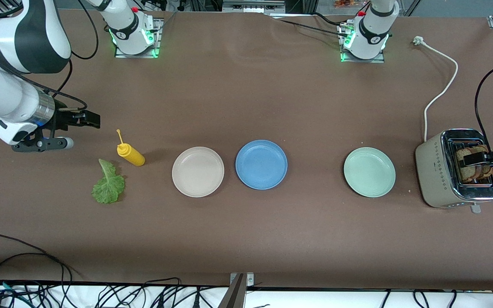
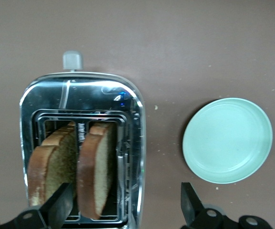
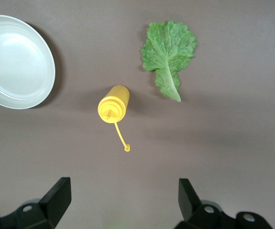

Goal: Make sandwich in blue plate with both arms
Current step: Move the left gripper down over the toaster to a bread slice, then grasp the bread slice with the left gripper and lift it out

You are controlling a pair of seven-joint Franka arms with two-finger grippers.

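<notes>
1. Front view: the blue plate point(image 1: 261, 164) sits mid-table between a beige plate point(image 1: 198, 171) and a green plate point(image 1: 369, 172), bare and likely waiting for the sandwich. The bread slices point(image 1: 473, 164) stand in the toaster point(image 1: 456, 169) at the left arm's end. The lettuce leaf point(image 1: 108, 185) and a mustard bottle point(image 1: 130, 154) lie at the right arm's end, so each arm has its own ingredient close by.
2. Left wrist view: the left gripper point(image 2: 123, 200) hangs over the toaster with fingers spread wide, one finger point(image 2: 61, 202) beside a slice, holding nothing.
3. Right wrist view: the right gripper point(image 3: 123, 195) hovers over bare table near the bottle, fingers spread wide and empty.
</notes>
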